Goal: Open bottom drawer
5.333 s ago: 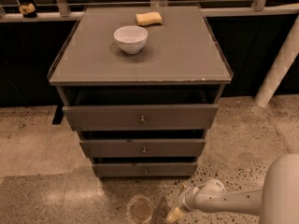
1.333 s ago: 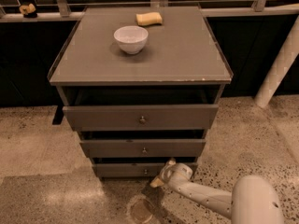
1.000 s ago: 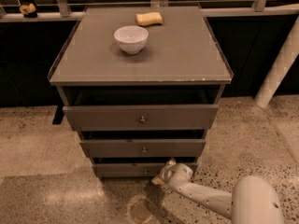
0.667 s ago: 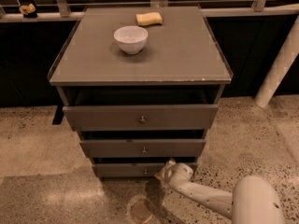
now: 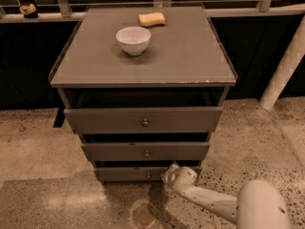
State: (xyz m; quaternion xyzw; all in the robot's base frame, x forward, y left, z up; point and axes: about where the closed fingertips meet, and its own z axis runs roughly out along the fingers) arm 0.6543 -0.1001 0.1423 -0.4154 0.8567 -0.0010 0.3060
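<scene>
Camera view: the bottom drawer (image 5: 121, 174) is the lowest of three fronts on the cabinet (image 5: 190, 56), just above the floor, at about 6 o'clock from the cabinet top. Its long axis runs across the picture, from 9 to 3 o'clock. Its small knob (image 5: 148, 175) sits at the centre of the front. The front sits further back than the middle drawer (image 5: 181, 151) and the top drawer (image 5: 181, 119), so it looks not yet pulled out.

The gripper (image 5: 169, 172) is right against the right half of that front. The knob lies just beside it at about 9 o'clock, so a short sideways shift would bring it on. The gripper is closing, but whether it touches the wood cannot be told. The single arm (image 5: 209, 202) reaches in from about 4 o'clock.

Five seconds earlier the gripper was low over the floor, at about 5 o'clock from the drawer and well clear of it. It has since come down and moved in to the front. Over the last second it has barely shifted. The drawer itself looks unchanged, and the bowl (image 5: 133, 39) and sponge (image 5: 152, 19) have stayed put on top.
</scene>
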